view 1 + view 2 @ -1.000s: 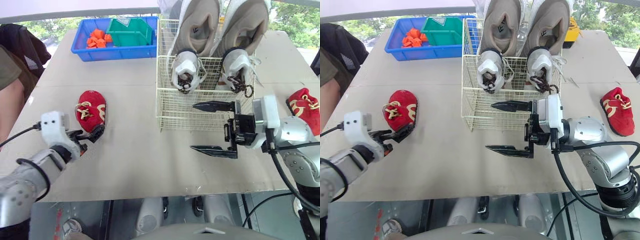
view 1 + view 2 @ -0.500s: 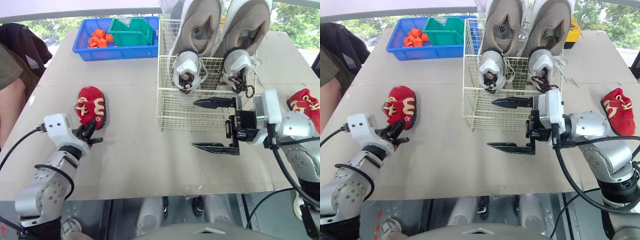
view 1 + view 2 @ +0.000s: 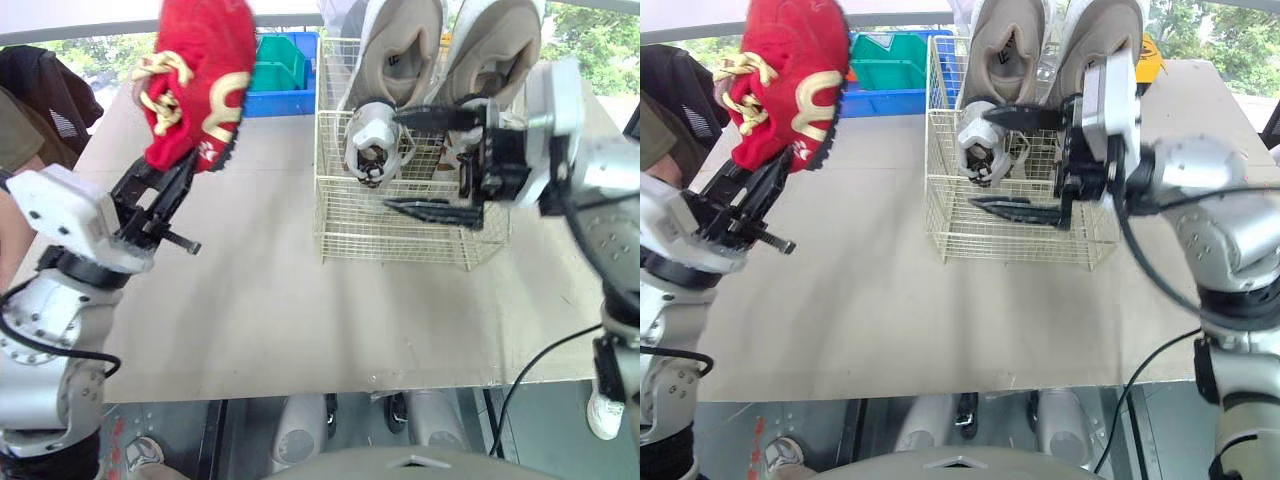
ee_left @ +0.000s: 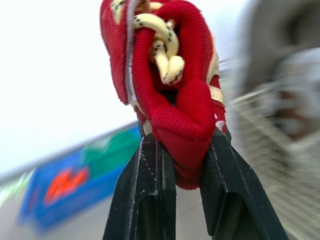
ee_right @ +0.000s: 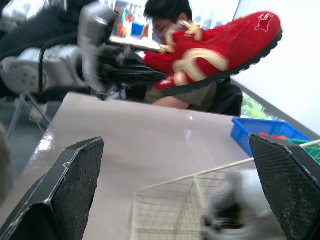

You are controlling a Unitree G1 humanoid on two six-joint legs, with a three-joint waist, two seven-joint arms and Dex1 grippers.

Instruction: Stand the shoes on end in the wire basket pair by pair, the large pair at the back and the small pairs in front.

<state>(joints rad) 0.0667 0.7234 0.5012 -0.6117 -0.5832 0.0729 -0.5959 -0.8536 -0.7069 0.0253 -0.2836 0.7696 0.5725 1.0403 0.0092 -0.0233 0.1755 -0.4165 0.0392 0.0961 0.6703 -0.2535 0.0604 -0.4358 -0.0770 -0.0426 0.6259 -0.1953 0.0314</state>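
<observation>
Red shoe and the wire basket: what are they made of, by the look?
Red shoe: likely suede or felt-like fabric, matte and fuzzy in the left wrist view; laces look like cream braided cord with dark flecks. Basket: thin wire in an open grid, cream coated, probably painted or plastic-coated steel.

Lit brightly and evenly by daylight in the head views, with only soft, pale shadows on the table (image 3: 250, 330) around the wire basket (image 3: 400, 235) and a faint sheen in front of it. Blown out to plain white behind the red shoe (image 4: 175, 75) in the left wrist view, with the shoe and the fingers (image 4: 142, 200) of the left gripper (image 4: 184, 139) crisp but the blue tray (image 4: 65, 190) and basket smeared. Glare on the tabletop in the right wrist view too, with near basket wire soft and left gripper streaked by motion.
</observation>
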